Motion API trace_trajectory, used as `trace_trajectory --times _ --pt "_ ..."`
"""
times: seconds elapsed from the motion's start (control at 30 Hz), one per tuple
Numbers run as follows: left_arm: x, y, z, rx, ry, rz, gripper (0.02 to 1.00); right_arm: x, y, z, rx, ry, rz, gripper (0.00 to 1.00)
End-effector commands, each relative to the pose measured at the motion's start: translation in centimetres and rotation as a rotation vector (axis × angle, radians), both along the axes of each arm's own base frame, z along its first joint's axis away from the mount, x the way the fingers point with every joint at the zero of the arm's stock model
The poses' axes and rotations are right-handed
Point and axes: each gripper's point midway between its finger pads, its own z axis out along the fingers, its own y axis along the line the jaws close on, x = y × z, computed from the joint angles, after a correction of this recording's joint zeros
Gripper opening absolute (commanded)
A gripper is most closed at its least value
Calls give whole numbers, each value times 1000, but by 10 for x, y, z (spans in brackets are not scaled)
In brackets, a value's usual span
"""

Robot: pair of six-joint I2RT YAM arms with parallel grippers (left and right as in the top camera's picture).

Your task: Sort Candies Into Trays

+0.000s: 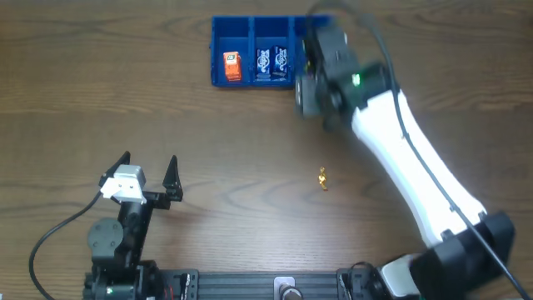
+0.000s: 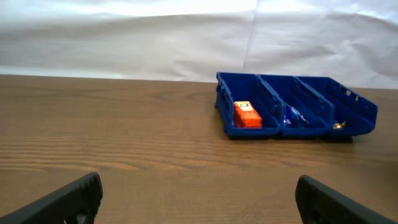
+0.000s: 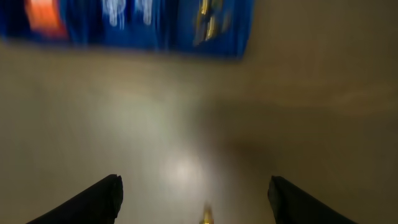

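Wood-grain tabletop carries one loose gold candy (image 1: 323, 178), lying well below the right tool (image 3: 196, 182), in line with the gap between its spread fingers. Ahead of that tool sits the blue tray (image 1: 218, 50), holding an orange candy (image 1: 232, 66), blue candies (image 1: 273, 62) and gold ones (image 2: 339, 125). To pick cleanly, I'd centre the fingers over the candy, descend straight, then close. The left tool (image 1: 149, 160) rests spread, well apart.

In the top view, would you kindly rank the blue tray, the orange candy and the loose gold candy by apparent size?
1. blue tray
2. orange candy, in the tray's left compartment
3. gold candy, loose on the table
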Motion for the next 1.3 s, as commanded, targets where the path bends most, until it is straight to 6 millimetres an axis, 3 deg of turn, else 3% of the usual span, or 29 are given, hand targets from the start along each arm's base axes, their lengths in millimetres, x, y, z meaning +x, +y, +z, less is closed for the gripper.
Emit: trace_trajectory --times 0.03,0.2,0.4,0.6,1.0,1.13,1.3 --pt "-1 -2 -16 12 43 -16 998 -76 -2 -81 42 262 4 779" --pt "-1 -2 -16 12 43 -16 998 -113 -18 -128 -7 384 -30 779" --pt "-1 -2 -16 12 43 -16 998 -119 -19 -154 3 398 -42 779" --pt "-1 -2 -16 12 43 -16 998 -114 -16 -171 -6 413 -44 776" --pt "-1 -2 -16 12 43 -16 998 -115 -17 -186 -24 449 -53 691" --pt "-1 -2 -16 12 43 -16 996 -115 -17 -187 -24 450 -53 592" --pt "-1 -2 -16 12 43 -16 998 -115 -17 -187 -24 450 -53 393"
